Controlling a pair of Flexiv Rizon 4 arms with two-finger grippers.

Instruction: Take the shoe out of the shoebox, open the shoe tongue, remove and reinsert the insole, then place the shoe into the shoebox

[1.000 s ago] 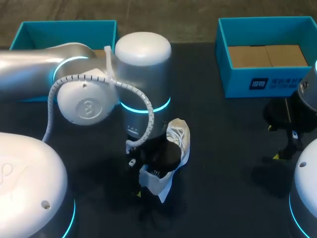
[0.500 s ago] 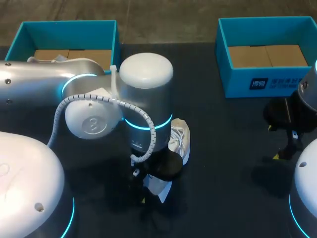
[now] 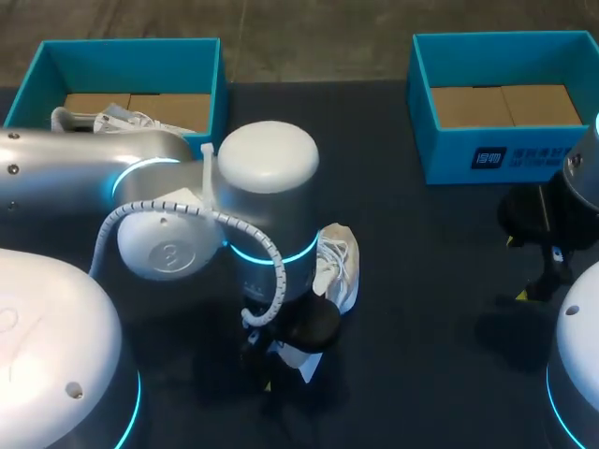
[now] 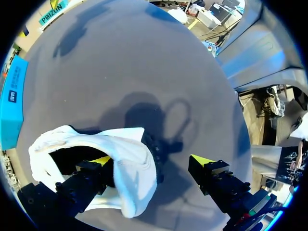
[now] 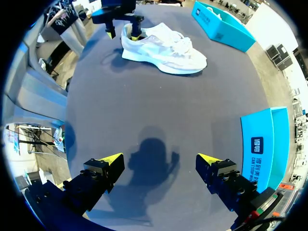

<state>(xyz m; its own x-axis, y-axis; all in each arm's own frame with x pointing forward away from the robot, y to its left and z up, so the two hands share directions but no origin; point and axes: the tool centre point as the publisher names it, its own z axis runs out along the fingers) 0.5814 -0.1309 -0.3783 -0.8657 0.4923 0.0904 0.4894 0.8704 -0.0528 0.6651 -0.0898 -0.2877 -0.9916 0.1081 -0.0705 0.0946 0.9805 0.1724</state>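
Dark grey table (image 3: 421,309), evenly lit, soft shadows on top

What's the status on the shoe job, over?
Left gripper open, one finger inside the shoe at the heel. Right gripper open over bare table. Shoe lying on table, not boxed. Nothing in the way.

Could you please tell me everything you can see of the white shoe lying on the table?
The white shoe is a low sneaker, seemingly mesh fabric, with a pale sole and white laces. It stands on its sole on the dark table, outside the left shoebox and the right shoebox. The left pincer is open at the heel: one finger sits inside the dark opening, the other stands outside, apart from the heel. In the head view the left arm hides the shoe's middle.
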